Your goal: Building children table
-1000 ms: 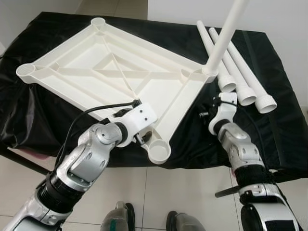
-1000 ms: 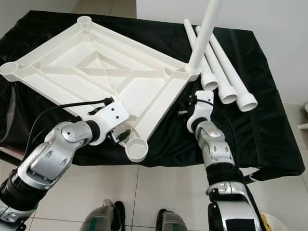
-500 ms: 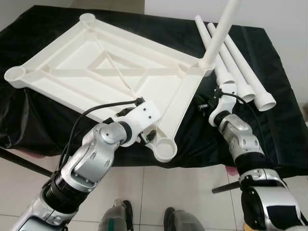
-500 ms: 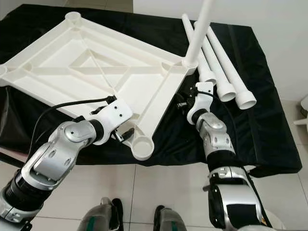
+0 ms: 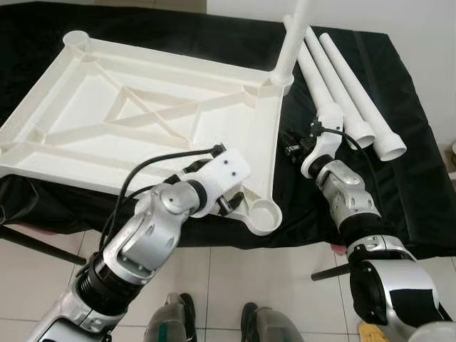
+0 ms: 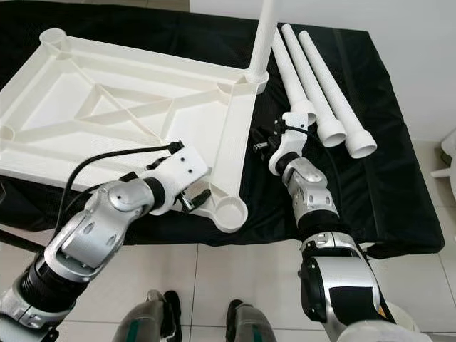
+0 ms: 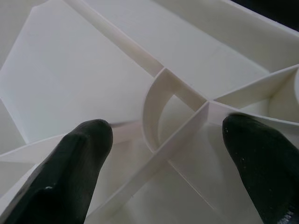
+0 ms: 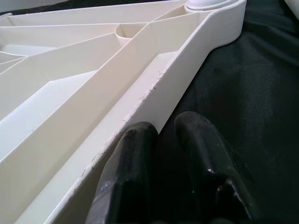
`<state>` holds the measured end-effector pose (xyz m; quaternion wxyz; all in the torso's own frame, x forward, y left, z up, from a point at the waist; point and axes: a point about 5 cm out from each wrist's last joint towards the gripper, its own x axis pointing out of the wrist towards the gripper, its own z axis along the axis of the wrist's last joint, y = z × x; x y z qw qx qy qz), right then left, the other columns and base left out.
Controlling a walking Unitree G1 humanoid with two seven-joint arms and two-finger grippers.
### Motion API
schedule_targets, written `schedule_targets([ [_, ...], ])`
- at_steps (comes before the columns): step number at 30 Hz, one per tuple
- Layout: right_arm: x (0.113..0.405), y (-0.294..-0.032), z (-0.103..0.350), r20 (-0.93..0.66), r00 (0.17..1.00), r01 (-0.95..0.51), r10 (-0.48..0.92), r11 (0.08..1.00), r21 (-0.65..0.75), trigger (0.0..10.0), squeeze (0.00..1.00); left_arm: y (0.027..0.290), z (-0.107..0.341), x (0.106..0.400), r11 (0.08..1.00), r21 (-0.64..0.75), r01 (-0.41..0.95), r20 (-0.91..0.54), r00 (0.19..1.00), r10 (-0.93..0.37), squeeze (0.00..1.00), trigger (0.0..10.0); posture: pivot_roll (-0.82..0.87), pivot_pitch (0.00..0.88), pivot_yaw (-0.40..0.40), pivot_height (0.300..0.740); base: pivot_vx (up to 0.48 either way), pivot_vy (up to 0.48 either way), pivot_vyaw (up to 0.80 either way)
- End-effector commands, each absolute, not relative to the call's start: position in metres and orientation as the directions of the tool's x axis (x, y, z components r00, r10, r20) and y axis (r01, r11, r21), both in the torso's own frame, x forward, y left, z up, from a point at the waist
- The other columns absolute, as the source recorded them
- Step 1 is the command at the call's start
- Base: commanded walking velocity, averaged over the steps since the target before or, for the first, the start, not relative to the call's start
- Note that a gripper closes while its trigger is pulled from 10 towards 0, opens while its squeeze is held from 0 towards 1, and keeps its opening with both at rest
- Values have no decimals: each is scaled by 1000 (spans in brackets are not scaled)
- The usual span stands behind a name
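Observation:
A white children's tabletop (image 5: 157,78) lies upside down on a black cloth, ribs facing up. One white leg (image 5: 291,35) stands upright in its far right corner socket. Three loose legs (image 5: 349,92) lie side by side to the right. My left gripper (image 5: 229,204) is at the near right corner, beside the empty socket (image 5: 263,214). It is open, its fingers (image 7: 84,149) spread over the crossing ribs (image 7: 187,121). My right gripper (image 8: 168,133) is shut on nothing, low on the cloth, with its fingertips against the tabletop's outer right rim (image 8: 154,93).
The black cloth (image 5: 399,199) covers a table whose near edge runs just beyond the tabletop's near corner. Tiled floor (image 5: 285,285) and my feet are below. A white wall stands at the far right.
The tabletop has turned counter-clockwise, its near corner sliding right and its right rim now almost straight away from me. My left gripper moved with that corner. The right gripper shifted slightly farther along the rim.

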<state>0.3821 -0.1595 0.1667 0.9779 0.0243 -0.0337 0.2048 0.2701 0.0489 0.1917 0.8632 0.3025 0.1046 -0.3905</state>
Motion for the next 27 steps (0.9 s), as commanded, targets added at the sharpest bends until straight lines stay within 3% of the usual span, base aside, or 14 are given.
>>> schedule_targets([
  [1,383,-144,171,103,888,-451,448,892,16,10000,0,33,164,259,431,355,830,-520,558,-647,0,10000,22,212,-16,740,0,0,0],
  [4,382,-152,172,126,904,-414,409,910,15,10000,0,30,166,261,449,358,819,-498,574,-650,0,10000,18,211,-15,740,0,0,0],
  [11,374,-179,189,278,937,-223,212,975,6,10000,0,28,193,286,607,388,693,-306,719,-624,0,10000,7,200,-9,740,0,0,0],
  [27,354,-178,202,380,908,-193,173,981,13,10000,0,51,240,317,712,434,553,-91,813,-575,0,10000,0,167,-10,740,0,0,0],
])
